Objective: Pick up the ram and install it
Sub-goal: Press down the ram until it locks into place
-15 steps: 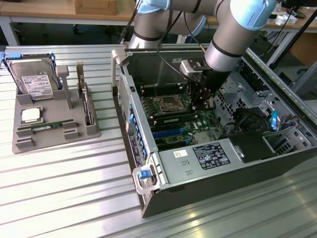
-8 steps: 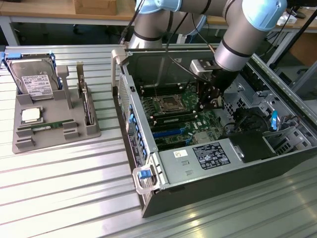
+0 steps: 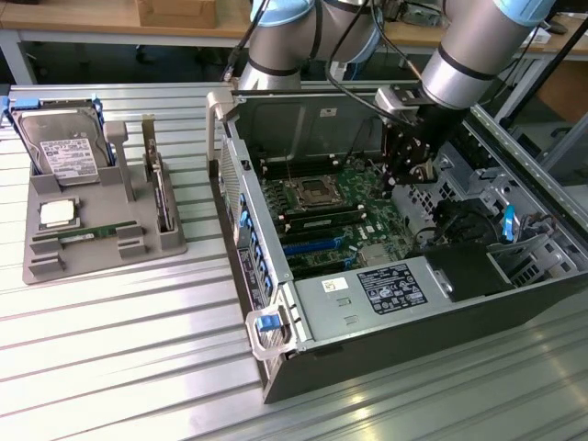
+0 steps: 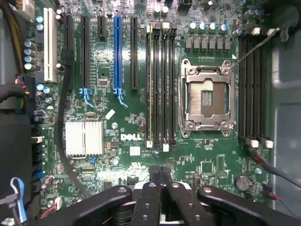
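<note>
Gripper (image 4: 160,176) closed, fingers (image 4: 151,197) pressed together with nothing between them, poised above the motherboard (image 4: 127,103) inside the open computer case (image 3: 386,358). Hanging in the exterior view from the grey arm (image 3: 469,55) over the middle of the case, just right of the CPU socket (image 3: 306,193).

Ram (image 3: 89,234) lying well apart from the gripper, on the grey fixture tray (image 3: 101,253) at the exterior view's left, on the bench (image 3: 110,367). Thin green stick, flat in a slot at the near part of the tray, just nearer than the square silver CPU chip (image 3: 57,213). Hard drive (image 3: 62,147) with white label propped at the far end of the same tray, against a blue bracket (image 3: 28,103). Another narrow board (image 3: 163,197) standing on edge in the tray's right-hand holder.

In the wrist view: empty CPU socket (image 4: 207,101) with open metal frame, flanked by two banks of black memory slots, one bank (image 4: 160,84) between socket and expansion slots, the other (image 4: 254,89) on the socket's opposite side. All memory slots unfilled but one, in the bank between socket and expansion slots. Blue expansion slot (image 4: 117,52) among black ones, silver heatsink (image 4: 83,138) beside it, white label and Dell logo (image 4: 130,137) near the board's middle.

Power supply (image 3: 390,289) with black label at the near side of the case; blue latch (image 3: 266,321) on the case's near left corner.
</note>
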Robot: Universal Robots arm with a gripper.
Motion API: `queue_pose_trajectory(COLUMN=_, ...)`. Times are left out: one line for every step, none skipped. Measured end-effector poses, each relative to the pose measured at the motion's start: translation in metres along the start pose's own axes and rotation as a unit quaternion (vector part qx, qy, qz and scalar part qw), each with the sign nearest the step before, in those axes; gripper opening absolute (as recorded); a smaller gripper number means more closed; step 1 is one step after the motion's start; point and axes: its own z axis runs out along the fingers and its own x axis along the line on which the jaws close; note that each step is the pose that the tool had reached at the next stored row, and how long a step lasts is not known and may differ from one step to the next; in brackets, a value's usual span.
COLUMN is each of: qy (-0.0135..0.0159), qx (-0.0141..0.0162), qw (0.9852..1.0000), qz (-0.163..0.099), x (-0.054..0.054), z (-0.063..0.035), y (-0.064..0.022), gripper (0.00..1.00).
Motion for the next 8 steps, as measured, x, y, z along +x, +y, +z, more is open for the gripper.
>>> queue_pose_trajectory(qy=-0.002, qx=0.0, qw=1.0, qz=0.0, x=0.0, z=-0.0003, y=-0.0002, gripper=0.1)
queue_pose_trajectory(qy=-0.0023, qx=0.0, qw=1.0, qz=0.0, x=-0.0001, z=-0.0003, y=-0.0002, gripper=0.1)
queue_pose_trajectory(qy=-0.0023, qx=0.0, qw=1.0, qz=0.0, x=0.0, z=-0.0003, y=-0.0002, gripper=0.1)
queue_pose_trajectory(qy=-0.0022, qx=0.0, qw=1.0, qz=0.0, x=0.0, z=-0.0003, y=-0.0002, gripper=0.1)
queue_pose_trajectory(qy=-0.0023, qx=0.0, qw=1.0, qz=0.0, x=0.0, z=-0.0003, y=-0.0002, gripper=0.1)
queue_pose_trajectory(qy=-0.0023, qx=0.0, qw=1.0, qz=0.0, x=0.0, z=-0.0003, y=-0.0002, gripper=0.1)
queue_pose_trajectory(qy=-0.0023, qx=0.0, qw=1.0, qz=0.0, x=0.0, z=-0.0003, y=-0.0002, gripper=0.1)
queue_pose_trajectory(qy=-0.0023, qx=0.0, qw=1.0, qz=0.0, x=0.0, z=-0.0003, y=-0.0002, gripper=0.1)
